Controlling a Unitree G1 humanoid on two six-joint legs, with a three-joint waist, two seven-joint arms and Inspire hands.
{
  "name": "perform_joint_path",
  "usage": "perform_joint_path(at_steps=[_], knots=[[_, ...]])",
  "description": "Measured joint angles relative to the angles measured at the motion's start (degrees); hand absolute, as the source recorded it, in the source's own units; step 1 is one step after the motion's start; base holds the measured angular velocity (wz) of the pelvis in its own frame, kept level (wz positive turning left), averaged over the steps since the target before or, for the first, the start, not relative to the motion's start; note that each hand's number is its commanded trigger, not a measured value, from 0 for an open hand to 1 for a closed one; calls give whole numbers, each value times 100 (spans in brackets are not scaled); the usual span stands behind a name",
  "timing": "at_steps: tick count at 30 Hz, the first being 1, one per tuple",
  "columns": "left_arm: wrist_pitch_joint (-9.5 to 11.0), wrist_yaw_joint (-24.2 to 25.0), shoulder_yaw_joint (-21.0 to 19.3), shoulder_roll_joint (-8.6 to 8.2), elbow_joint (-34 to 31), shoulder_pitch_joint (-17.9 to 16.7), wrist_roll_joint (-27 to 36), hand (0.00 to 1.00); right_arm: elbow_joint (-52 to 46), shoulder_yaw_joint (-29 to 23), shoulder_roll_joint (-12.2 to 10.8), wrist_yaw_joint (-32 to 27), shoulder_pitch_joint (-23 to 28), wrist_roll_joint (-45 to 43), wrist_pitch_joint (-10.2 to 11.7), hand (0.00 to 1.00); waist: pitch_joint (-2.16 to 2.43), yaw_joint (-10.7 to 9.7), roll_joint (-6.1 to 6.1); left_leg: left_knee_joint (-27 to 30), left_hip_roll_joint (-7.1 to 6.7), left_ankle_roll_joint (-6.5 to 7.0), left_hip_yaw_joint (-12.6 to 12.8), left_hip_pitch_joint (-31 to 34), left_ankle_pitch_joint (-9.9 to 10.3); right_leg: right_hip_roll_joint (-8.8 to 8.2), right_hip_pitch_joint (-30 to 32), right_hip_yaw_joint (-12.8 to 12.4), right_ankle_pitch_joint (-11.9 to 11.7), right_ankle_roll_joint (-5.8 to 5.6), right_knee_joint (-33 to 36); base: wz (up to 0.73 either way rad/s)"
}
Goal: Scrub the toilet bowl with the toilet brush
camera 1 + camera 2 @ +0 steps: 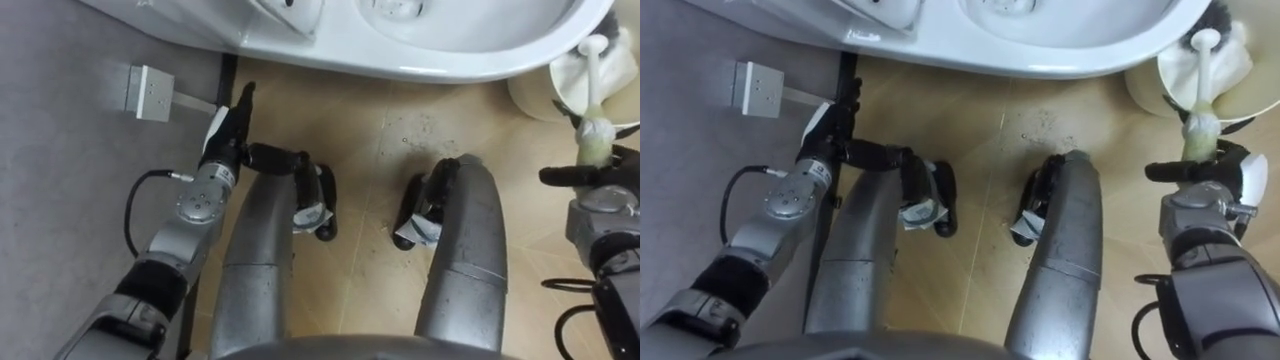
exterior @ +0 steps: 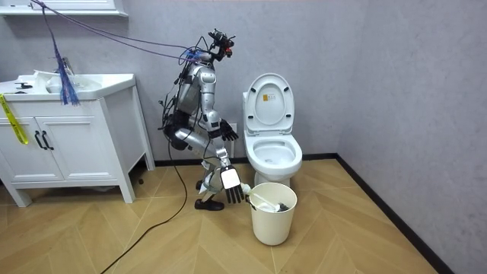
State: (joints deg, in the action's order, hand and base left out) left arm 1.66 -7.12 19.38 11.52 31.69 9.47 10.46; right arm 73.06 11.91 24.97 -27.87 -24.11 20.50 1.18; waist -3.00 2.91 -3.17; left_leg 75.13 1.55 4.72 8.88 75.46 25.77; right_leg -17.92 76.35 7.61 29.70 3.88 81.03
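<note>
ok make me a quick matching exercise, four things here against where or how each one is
1 toilet lid
2 brush
3 bin
4 left hand

a standing on the wood floor
b raised upright
c gripped in the right hand
d empty, near the wall socket

Pairs: 1-b, 2-c, 3-a, 4-d

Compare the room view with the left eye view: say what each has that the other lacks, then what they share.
Room view: the white sink cabinet and the raised toilet lid. Left eye view: dark specks on the floor before the toilet. Shared: the toilet, the pale bin holding the brush, the right hand at the brush's handle, and the open left hand.
</note>
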Motion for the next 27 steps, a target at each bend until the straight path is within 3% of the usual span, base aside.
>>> perform_joint_path(at_steps=[5, 12, 18, 22, 27], knots=[[3, 8, 13, 21, -42, -53, 362, 0, 0, 59, 13, 45, 45, 294, -2, 100, -4, 30, 6, 17, 23, 25, 21, 14, 15, -17, 0, 19, 8, -6, 3, 1], [35, -4, 13, 44, -44, -85, 369, 0, 45, 195, 13, 73, 101, 440, 6, 100, -5, 61, 9, 59, 73, 31, 24, -12, 42, 7, -53, 48, 8, -8, 3, -1], [38, -9, -10, 109, -200, -367, 369, 0, 17, 193, -16, 235, 263, 575, 9, 100, -2, 140, 4, 27, 181, 17, 4, -215, 89, 121, -273, 92, -4, -7, -130, -9], [39, -2, -20, 111, -189, -531, 367, 0, 12, 193, -66, 473, 515, 946, 5, 100, 4, 171, 1, -376, 188, -17, 2, -741, 70, 170, -826, 189, -62, -50, -548, -6], [41, -11, -62, 158, -123, -784, 353, 0, 124, 86, -94, 764, 688, 1595, -18, 100, 11, 120, 19, -1257, 169, -73, 1, -1597, -126, 275, -1739, 384, -284, -136, -1468, -2]])
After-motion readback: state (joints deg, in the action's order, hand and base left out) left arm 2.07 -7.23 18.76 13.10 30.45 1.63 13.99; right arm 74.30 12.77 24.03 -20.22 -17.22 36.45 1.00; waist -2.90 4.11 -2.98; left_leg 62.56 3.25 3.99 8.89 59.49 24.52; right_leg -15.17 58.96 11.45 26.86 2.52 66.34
